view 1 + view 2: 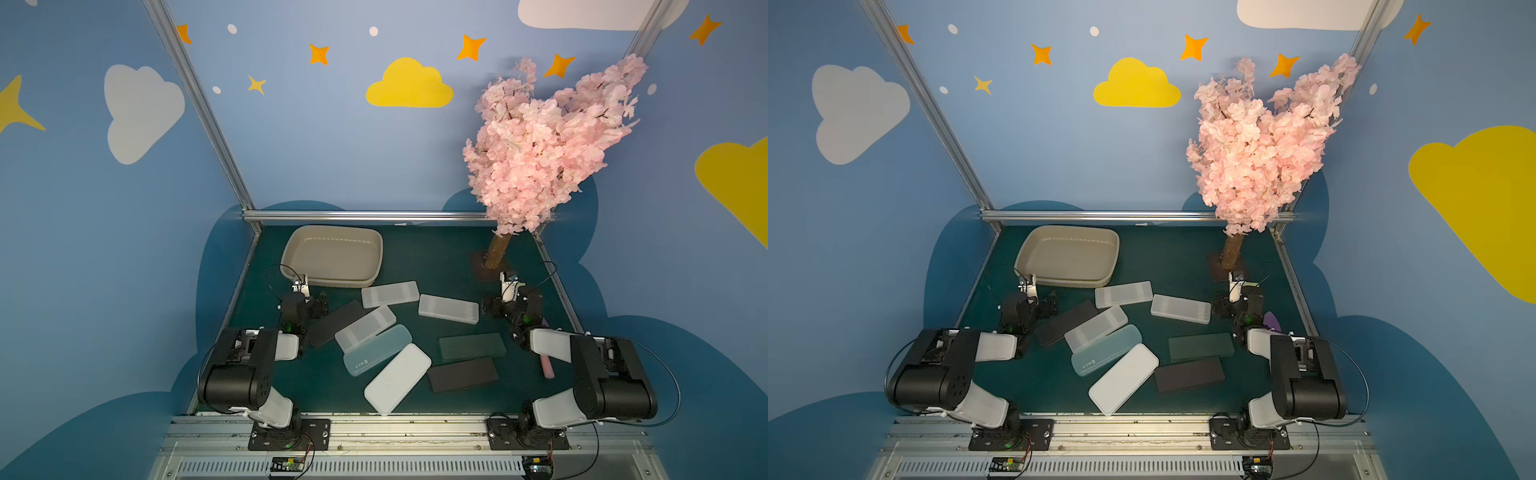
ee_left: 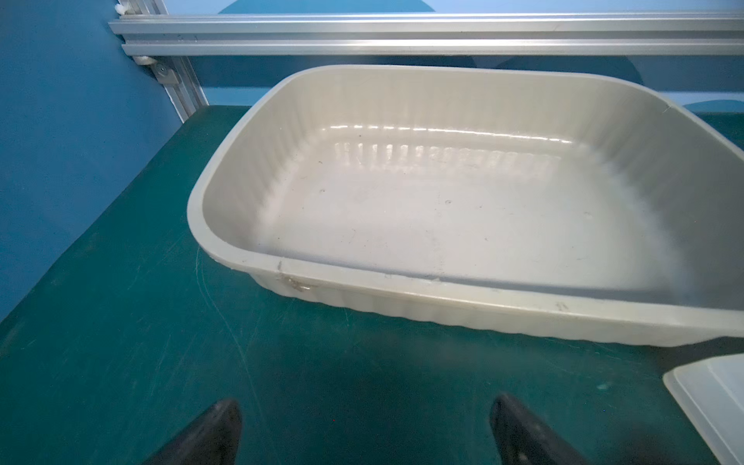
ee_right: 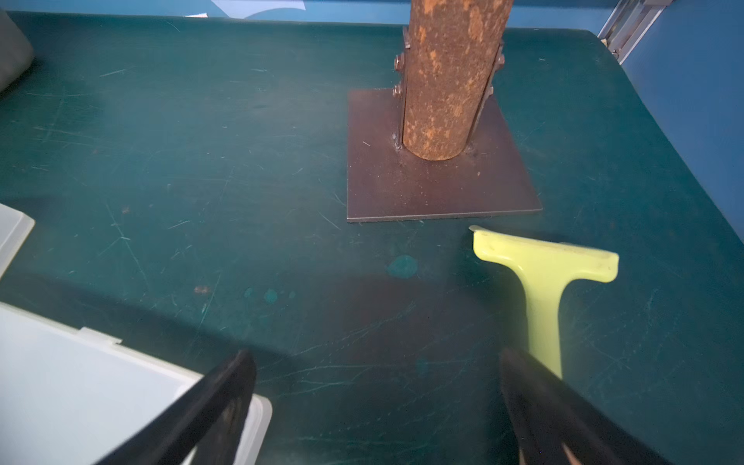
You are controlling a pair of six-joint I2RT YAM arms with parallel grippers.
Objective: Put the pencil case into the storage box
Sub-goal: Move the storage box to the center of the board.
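Gaping: left tool [image 2: 366,402], right tool [image 3: 378,354]; pencil case [image 1: 389,294] maybe touching storage box [image 1: 332,283].

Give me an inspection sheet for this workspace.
Surface: green mat, scratched and stained.
Job's things: storage box empty, back left; eight pencil cases loose on the mat, some overlapping.
Clutter: yellow-green T-shaped tool; pink item at the mat's right edge.
End effectors: left end effector open, empty; right end effector open, empty.
Cables: black cables loop off both arms.
Surroundings: blossom tree, aluminium frame, blue cloud-painted walls.
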